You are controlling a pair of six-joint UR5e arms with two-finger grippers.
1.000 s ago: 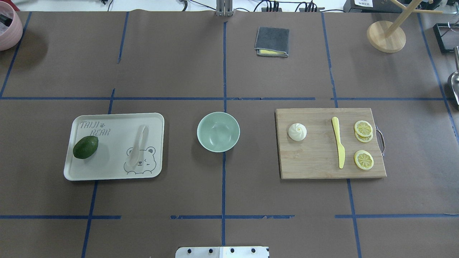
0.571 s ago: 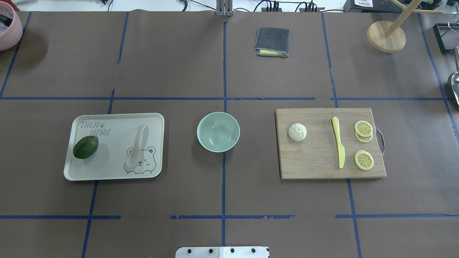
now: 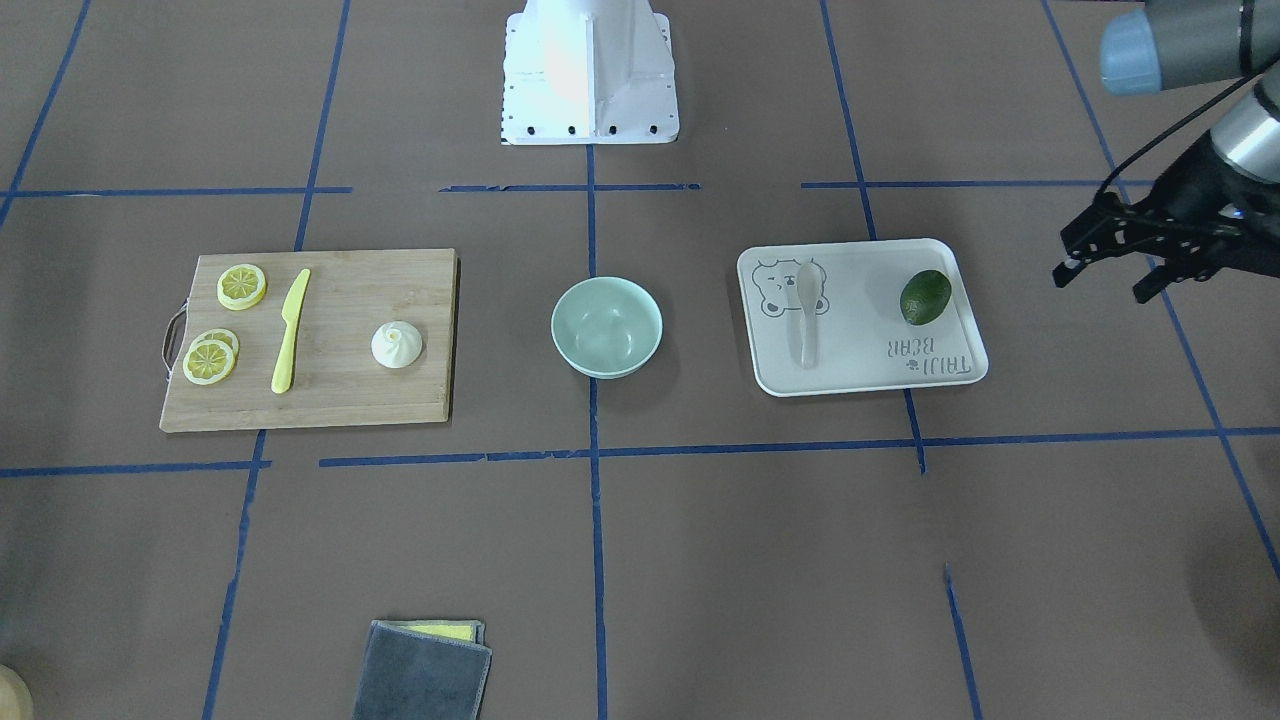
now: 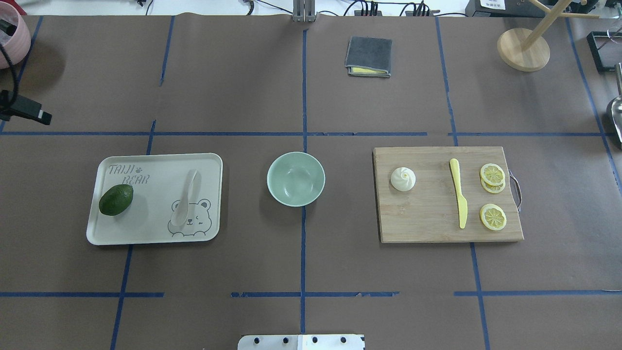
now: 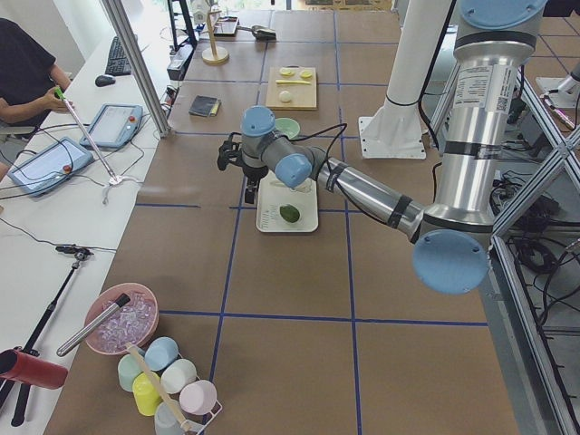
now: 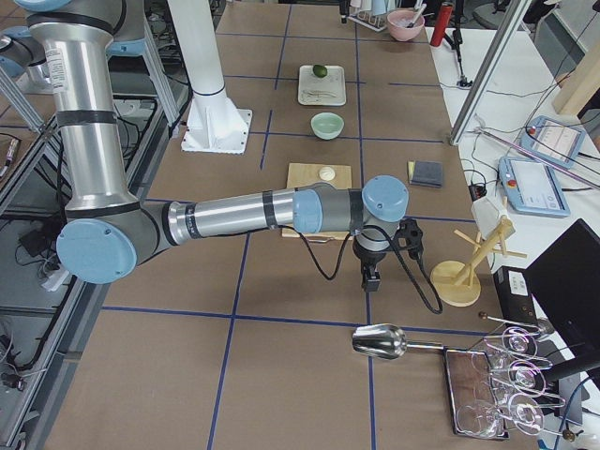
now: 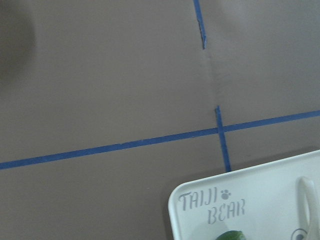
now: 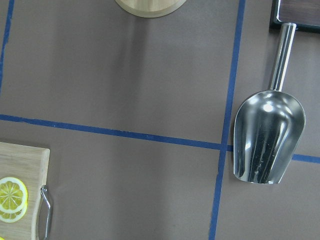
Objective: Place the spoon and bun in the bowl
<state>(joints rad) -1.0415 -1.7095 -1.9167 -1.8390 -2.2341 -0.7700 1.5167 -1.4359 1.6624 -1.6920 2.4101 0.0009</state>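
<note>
One pale plastic spoon [image 4: 187, 197] is laid on the white tray [image 4: 155, 165], one white pleated bun [image 4: 403, 179] on the wooden board [image 4: 427, 218] beside three lemon slices [image 4: 493, 217], and one mint-green bowl [image 4: 296, 178] is set between them. The left tool [image 3: 1100, 287] is spread; the right tool [image 6: 371, 277] is spread too.

Bowl [image 4: 296, 179] between tray [image 4: 155, 194] with spoon [image 4: 187, 197] and board [image 4: 427, 214] with bun [image 4: 403, 179]

Avocado [image 4: 116, 200] sits well apart from spoon [image 4: 186, 194]; knife [image 4: 458, 194] lies near bun [image 4: 403, 179].
</note>
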